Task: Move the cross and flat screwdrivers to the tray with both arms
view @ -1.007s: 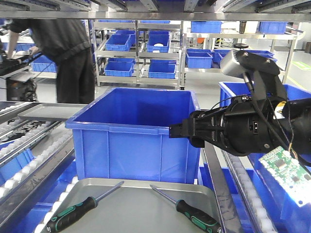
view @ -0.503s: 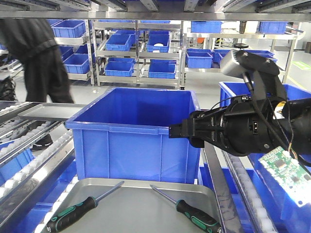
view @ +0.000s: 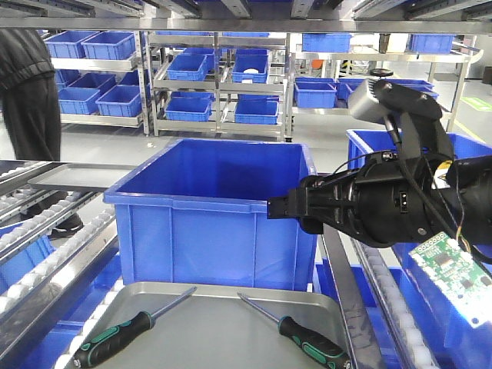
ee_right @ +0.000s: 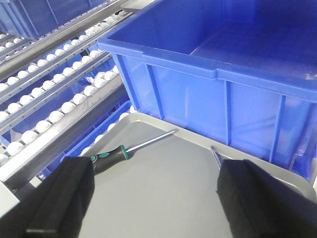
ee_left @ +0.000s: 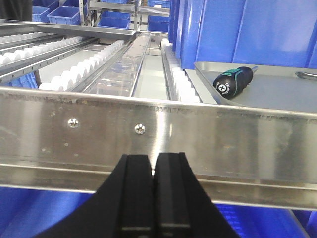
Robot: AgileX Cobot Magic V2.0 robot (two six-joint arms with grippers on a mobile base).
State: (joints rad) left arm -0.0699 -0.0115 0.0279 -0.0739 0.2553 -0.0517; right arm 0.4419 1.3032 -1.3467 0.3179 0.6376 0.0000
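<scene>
Both screwdrivers lay on the grey steel tray (view: 207, 327), apart, shafts angled inward toward the tray's far edge. Left screwdriver (view: 115, 336) sat with its black-and-green handle near the tray's front-left corner; right screwdriver (view: 311, 344) with its handle toward the front right.

Tray rested at the front of the line, directly before a deep blue bin (view: 215, 219). Roller conveyor (view: 54, 265) with white rollers ran along the left side, carrying a second grey tray (view: 77, 178) further back.

Right tool (ee_right: 163, 198) hung above the steel tray, fingers spread wide, nothing between them; left screwdriver visible between the two fingers far below. In the front view the right arm (view: 384, 211) reached in level with the bin's rim.

Left tool (ee_left: 151, 191) sat low behind a bright metal rail (ee_left: 158, 126) with two screw heads, its fingers pressed together on nothing.

Room: warehouse bay, steel racking (view: 219, 77) stocked with blue bins along the back, pale floor. A person in dark clothes (view: 31, 84) stood at the left edge. A green circuit board (view: 453, 280) hung from the right arm.
</scene>
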